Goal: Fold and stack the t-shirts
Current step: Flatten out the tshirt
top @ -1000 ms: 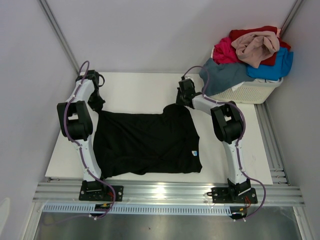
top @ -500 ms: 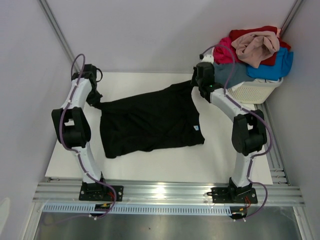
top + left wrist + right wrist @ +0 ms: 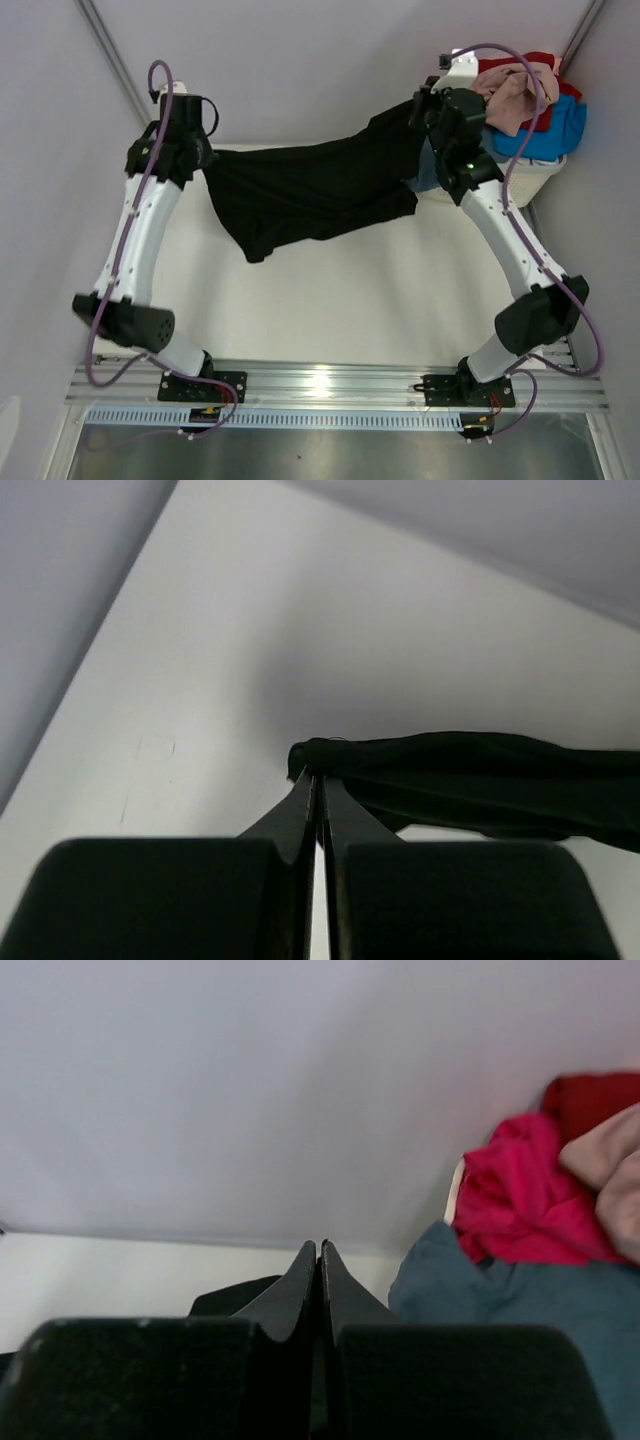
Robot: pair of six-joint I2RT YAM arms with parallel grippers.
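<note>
The black t-shirt (image 3: pixel 310 190) hangs stretched in the air between both grippers above the far part of the white table (image 3: pixel 330 300). My left gripper (image 3: pixel 203 158) is shut on its left end; the cloth bunches at the fingertips in the left wrist view (image 3: pixel 320 755). My right gripper (image 3: pixel 420 112) is shut on its right end, high by the basket; black cloth shows beside the fingers (image 3: pixel 225 1298). The beige-pink (image 3: pixel 515 92), red (image 3: pixel 535 62), magenta (image 3: pixel 520 1195), bright blue (image 3: pixel 555 135) and slate grey-blue (image 3: pixel 500 1290) shirts lie piled in the basket.
The white slotted basket (image 3: pixel 510 185) stands at the table's far right corner, right behind my right arm. Grey walls close in at the back and both sides. A metal rail (image 3: pixel 330 385) runs along the near edge.
Both arms have raised and stretched forward, lifting the black t-shirt off the table and pulling it taut toward the back. It lay flat one second ago.
</note>
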